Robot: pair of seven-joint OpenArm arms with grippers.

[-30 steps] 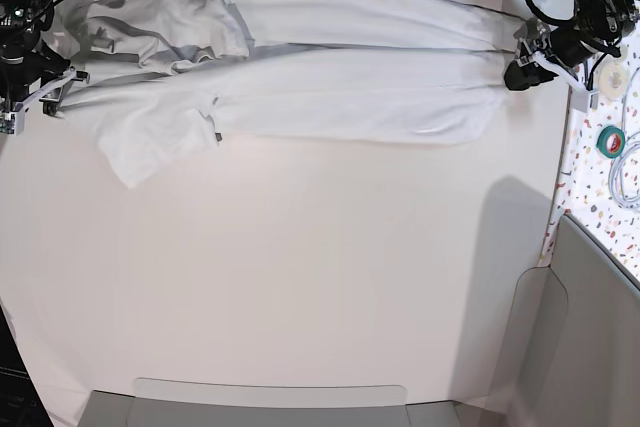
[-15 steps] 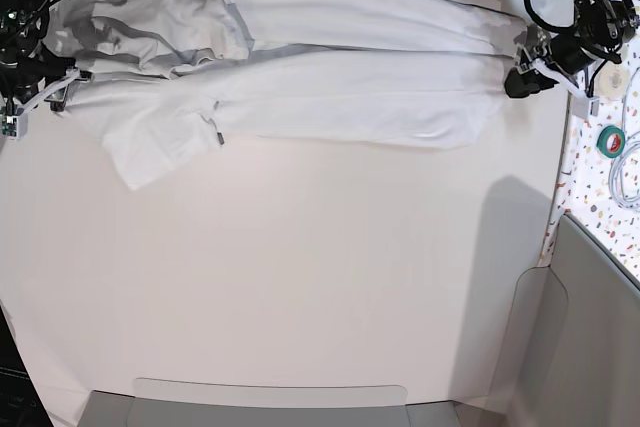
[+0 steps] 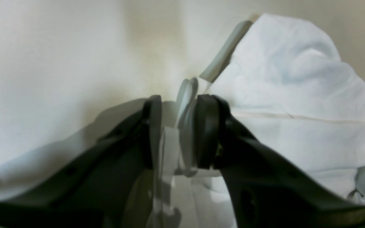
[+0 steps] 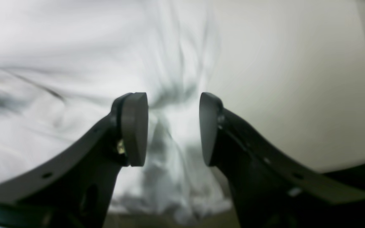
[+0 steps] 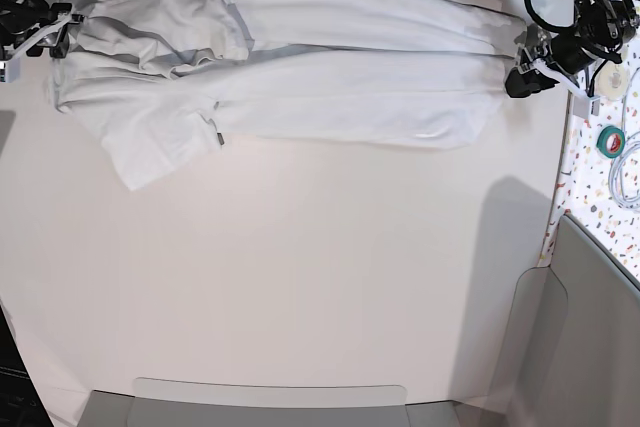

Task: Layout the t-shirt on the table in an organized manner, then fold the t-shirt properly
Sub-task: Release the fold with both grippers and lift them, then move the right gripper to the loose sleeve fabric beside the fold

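White t-shirt (image 5: 300, 77) stretched along table (image 5: 300, 287) far edge. Left gripper (image 3: 177, 133) part-open around shirt hem fold at one end; right gripper (image 4: 173, 126) jaws part-open, straddling bunched fabric, grip unclear.

no readable text, label, brand, number or sign in any view, shirt (image 5: 300, 77) plain white with no print, desk (image 5: 300, 277) bare and unmarked, wrist views too blurred for any lettering
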